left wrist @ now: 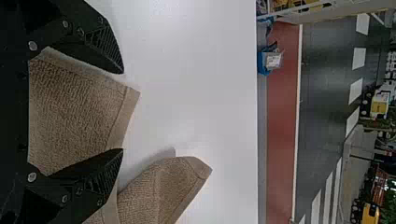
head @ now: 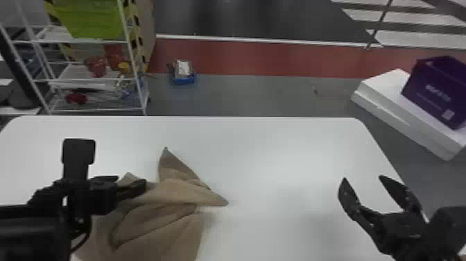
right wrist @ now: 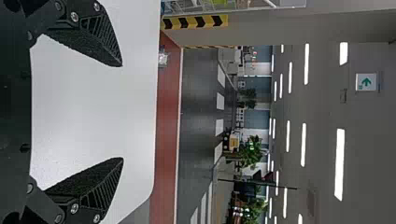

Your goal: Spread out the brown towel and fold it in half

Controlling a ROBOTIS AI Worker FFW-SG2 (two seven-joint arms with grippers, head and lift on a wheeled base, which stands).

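Towel (head: 163, 225) rumpled on surface (head: 277, 145), toward 8 o'clock; one corner pointing to 12, another to 4. Left gripper (head: 131, 181) near towel's 10 o'clock, jaws released, cloth visible between them. Right gripper (head: 362, 177) toward surface's 3 o'clock, jaws spread wide.

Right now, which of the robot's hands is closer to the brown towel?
The left one: the left gripper has its open fingers around part of the brown towel. The right gripper hangs well off to the towel's right.
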